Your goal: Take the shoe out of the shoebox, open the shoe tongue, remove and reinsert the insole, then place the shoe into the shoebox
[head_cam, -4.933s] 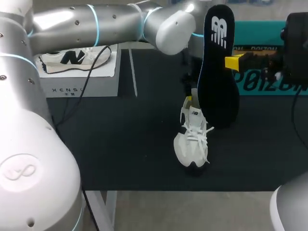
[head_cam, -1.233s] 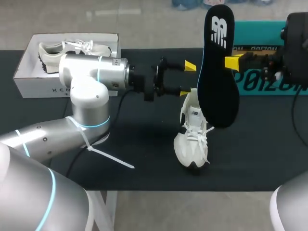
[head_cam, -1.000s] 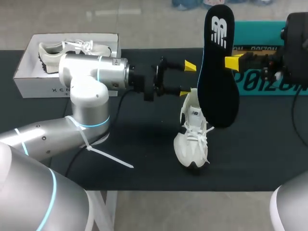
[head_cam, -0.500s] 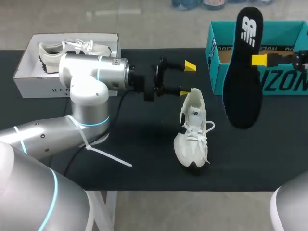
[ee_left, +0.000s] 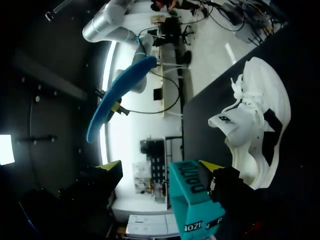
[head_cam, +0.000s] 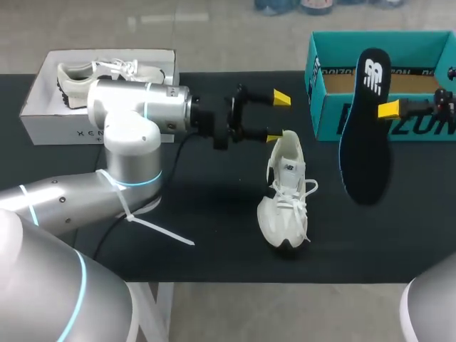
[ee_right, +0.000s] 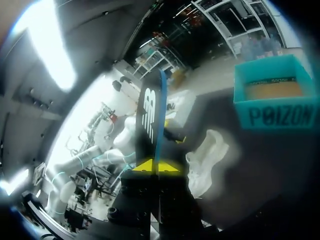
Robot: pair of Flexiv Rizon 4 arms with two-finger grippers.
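White lace-up shoe (head_cam: 285,192) stands upright on the dark tabletop, toe toward the near edge, heel toward the far side, laces loose. Insole (head_cam: 365,142) hangs on end in the air — black top with white logo, blue underside. The right tool (head_cam: 388,110) pinches its edge, in front of the open teal shoebox (head_cam: 324,89) at far right. Shoe and insole are apart.

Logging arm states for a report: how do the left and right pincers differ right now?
The left pincer is open and empty; the right pincer is shut on the black insole. The left sits beside the heel of the white shoe; the right holds the insole upright in front of the teal shoebox. Both have yellow tips.
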